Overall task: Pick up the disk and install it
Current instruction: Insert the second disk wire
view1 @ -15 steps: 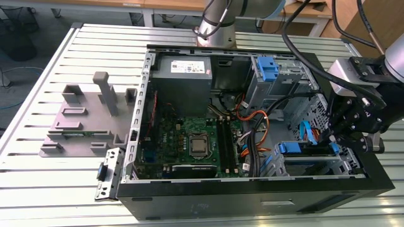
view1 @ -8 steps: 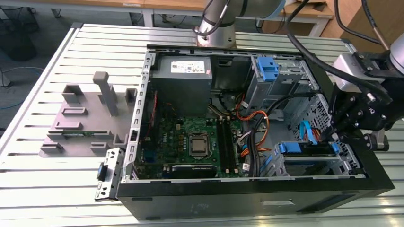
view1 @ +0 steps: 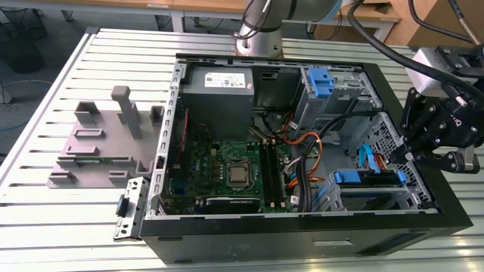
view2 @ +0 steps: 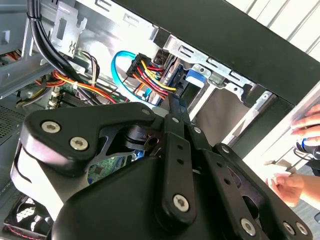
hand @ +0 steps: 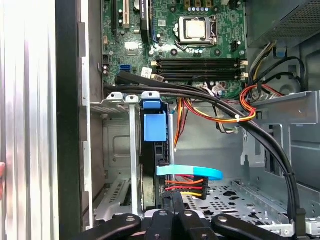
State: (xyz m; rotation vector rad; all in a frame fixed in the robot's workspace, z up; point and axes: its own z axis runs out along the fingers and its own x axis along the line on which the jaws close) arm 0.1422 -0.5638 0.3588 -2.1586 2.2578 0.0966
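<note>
Honestly, you were nearly done here: the disk (hand: 154,127) already sat edge-on in its bay by the case wall (view1: 423,187), at about 3 o'clock from the motherboard (view1: 226,170) in the exterior view, cables plugged in. Your gripper (hand: 173,200) had its fingers pinched shut, tips right at the drive's connector end, gripping nothing I could see.

Gripper (view1: 446,156) hangs low (arm (view1: 261,25) upright behind)
</note>
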